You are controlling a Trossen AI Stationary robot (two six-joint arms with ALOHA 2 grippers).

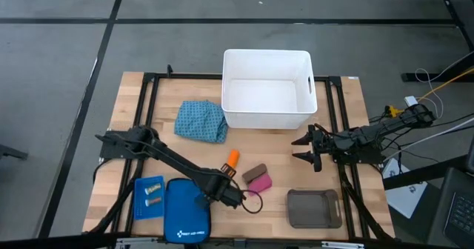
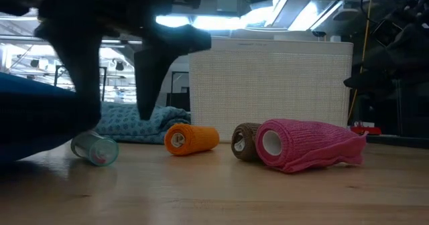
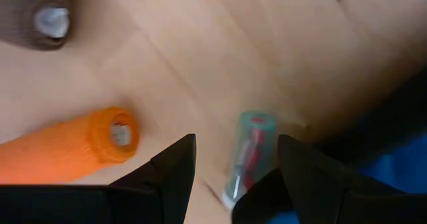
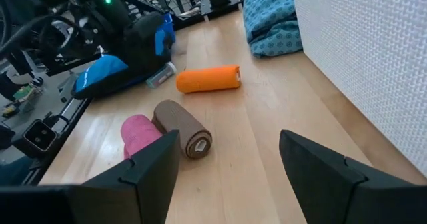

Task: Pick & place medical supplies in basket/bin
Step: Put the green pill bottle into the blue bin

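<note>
Here, the left gripper (image 3: 235, 167) has its jaws spread astride a small clear vial (image 3: 250, 154), whose lower end the fingers hide. Just beside lies the orange roll (image 3: 73, 144), partly cut off. The right gripper (image 4: 230, 161), jaws also apart, hangs beside the white bin (image 1: 266, 90).

Bare wood between orange roll (image 1: 233, 158) and tub (image 1: 266, 90).
</note>
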